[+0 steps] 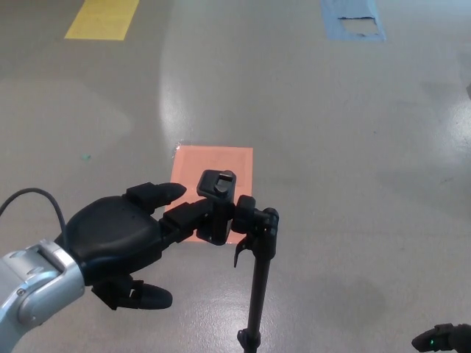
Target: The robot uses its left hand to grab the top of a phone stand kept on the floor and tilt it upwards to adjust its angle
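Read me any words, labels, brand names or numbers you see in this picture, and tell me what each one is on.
There is no readable text.
Phone stand: plain black, no label or brand showing.
Left hand: plain black, no markings.
Orange floor patch, yellow patch, blue patch: blank colour, no lettering.
Right hand: only an edge shows, with a small green light, no text.

Evenly and brightly lit from overhead, with a broad pale sheen of glare running down the glossy grey floor. Only soft, faint shadows, one dim patch on the floor at lower right. Sharp throughout, without noticeable blur or edge warping.
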Available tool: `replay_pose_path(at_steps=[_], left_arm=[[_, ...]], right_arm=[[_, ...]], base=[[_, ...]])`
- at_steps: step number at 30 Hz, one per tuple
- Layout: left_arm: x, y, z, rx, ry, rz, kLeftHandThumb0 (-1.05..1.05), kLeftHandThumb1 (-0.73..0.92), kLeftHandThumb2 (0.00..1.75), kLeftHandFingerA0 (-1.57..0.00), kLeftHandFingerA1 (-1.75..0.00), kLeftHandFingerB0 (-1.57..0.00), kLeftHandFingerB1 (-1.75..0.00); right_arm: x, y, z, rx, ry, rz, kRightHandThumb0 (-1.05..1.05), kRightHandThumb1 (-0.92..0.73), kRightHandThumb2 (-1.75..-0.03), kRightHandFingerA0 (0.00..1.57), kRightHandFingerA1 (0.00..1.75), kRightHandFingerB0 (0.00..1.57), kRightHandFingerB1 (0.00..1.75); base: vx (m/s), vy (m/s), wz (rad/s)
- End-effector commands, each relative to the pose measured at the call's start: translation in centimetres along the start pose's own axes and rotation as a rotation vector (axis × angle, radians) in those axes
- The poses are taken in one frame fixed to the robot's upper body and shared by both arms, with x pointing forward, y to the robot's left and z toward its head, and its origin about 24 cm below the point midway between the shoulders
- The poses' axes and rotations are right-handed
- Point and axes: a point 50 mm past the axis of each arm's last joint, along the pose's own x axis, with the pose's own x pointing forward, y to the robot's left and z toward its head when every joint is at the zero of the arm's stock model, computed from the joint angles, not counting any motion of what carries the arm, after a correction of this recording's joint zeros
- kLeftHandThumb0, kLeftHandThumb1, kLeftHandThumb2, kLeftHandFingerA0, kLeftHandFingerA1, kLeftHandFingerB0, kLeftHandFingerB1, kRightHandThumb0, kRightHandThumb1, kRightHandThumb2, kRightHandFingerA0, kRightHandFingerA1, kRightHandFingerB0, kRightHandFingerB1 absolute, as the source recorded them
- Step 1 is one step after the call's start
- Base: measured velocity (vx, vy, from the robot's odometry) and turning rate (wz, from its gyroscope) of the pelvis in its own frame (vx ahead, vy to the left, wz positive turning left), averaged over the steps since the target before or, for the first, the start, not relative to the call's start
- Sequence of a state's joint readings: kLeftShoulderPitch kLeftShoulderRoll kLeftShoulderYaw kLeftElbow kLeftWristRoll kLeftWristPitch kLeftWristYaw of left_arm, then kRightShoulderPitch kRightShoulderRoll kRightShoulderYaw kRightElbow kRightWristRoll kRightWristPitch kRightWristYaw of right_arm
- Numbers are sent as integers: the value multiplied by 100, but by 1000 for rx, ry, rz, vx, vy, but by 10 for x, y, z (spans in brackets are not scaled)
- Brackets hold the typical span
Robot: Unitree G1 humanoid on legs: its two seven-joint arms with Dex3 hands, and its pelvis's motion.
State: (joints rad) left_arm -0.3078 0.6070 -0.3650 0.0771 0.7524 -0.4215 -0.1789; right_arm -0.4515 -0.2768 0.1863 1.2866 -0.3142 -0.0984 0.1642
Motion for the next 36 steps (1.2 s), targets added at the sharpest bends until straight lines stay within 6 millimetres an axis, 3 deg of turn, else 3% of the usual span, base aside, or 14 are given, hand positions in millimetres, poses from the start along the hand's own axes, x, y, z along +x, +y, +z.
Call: replay_pose_path(at_steps=[1,5,6,8,9,10,15,36], left_arm=[[-3,-10,0,18,-2,-51,-88,63,102,0,-14,0,-13],[-2,-6,-2,10,4,-34,-87,62,102,0,-14,0,-12],[0,2,-6,-12,19,1,-83,74,64,0,-22,0,-10],[1,10,-9,-29,33,26,-82,73,61,0,-22,0,-11],[1,12,-10,-31,34,28,-82,73,61,0,-22,0,-11],[1,16,-11,-30,37,35,-81,59,99,0,-15,0,-15],[0,27,-17,-16,56,45,-89,64,102,0,-10,0,-10],[-2,20,-21,-43,83,24,-87,61,100,0,-12,0,-13]], right_arm=[[-1,-6,-3,2,15,-10,-64,-60,-92,32,50,31,47],[-1,-7,-2,0,12,-9,-64,-59,-92,31,51,30,47],[-1,-8,-1,0,9,-9,-64,-59,-91,31,50,29,47],[-1,-9,0,7,9,-10,-64,-59,-91,30,50,29,47],[-1,-9,0,7,9,-10,-64,-59,-91,30,50,29,47],[-1,-9,0,3,10,-8,-64,-59,-91,29,50,28,47],[-1,-8,-1,1,14,-6,-64,-59,-91,30,50,29,47],[-1,-9,1,14,8,-5,-64,-59,-91,30,50,29,47]], base=[[0,0,0],[0,0,0],[0,0,0],[0,0,0],[0,0,0],[0,0,0],[0,0,0],[0,0,0]])
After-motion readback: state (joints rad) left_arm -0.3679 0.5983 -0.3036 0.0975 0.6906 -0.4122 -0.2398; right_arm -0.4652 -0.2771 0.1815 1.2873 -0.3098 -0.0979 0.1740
